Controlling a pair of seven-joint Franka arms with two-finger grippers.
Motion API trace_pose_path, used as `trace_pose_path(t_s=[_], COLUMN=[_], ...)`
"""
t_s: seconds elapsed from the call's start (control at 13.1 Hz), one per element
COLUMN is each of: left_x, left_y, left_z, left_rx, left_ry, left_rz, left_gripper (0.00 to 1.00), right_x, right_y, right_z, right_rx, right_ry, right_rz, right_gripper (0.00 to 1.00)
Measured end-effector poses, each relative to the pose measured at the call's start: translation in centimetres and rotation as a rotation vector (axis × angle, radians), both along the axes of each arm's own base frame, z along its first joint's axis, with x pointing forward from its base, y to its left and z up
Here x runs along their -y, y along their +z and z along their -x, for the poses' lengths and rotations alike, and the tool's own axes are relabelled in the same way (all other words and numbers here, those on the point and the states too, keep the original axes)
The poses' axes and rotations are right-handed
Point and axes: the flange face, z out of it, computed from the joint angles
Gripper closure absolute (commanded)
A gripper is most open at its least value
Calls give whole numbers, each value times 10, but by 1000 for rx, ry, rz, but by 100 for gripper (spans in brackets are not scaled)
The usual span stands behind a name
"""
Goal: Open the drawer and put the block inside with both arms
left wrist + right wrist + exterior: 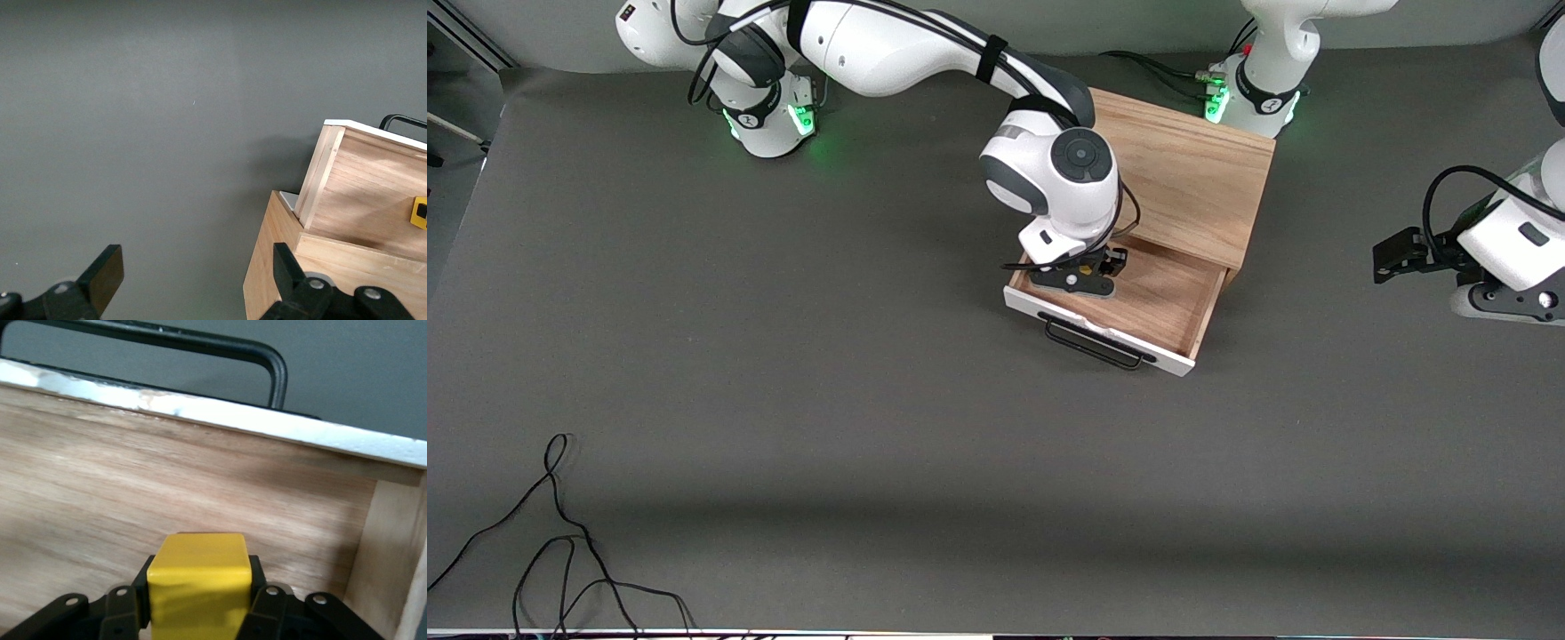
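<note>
The drawer (pixel 1169 307) stands pulled out of the oak box (pixel 1192 169), its white front and black handle (pixel 1096 343) toward the front camera. My right gripper (pixel 1083 274) reaches down into the drawer at the right arm's end of it, opening around the yellow block (pixel 1086 268). In the right wrist view the block (pixel 199 583) sits between the black fingers of the right gripper (pixel 199 603), just above the drawer's wood floor (pixel 120 480); whether they touch I cannot tell. My left gripper (pixel 1494 307) waits over the table at the left arm's end, open (pixel 197 267), nothing between its fingers.
The left wrist view shows the box (pixel 270 267) from the side, the drawer's side wall (pixel 363 197) and the block (pixel 420 215) in it. Loose black cables (pixel 560 542) lie on the grey mat near the front camera, at the right arm's end.
</note>
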Motion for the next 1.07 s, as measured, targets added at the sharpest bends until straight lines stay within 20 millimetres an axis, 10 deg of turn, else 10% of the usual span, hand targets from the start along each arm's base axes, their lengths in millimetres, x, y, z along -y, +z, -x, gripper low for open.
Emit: trace_pose_path(t_s=[0.69,1.07], left_x=[6,6], left_y=[-3,-3], left_z=[1,1], left_rx=[-5,-7], left_ry=[-10,-11], left_rz=[0,0], left_gripper=[0,0], right_x=[17,122], right_y=[102,224], right_z=[-22,-95], right_rx=[78,162], right_ry=[-37,-127], right_rz=[-56,-102], right_gripper=[0,0])
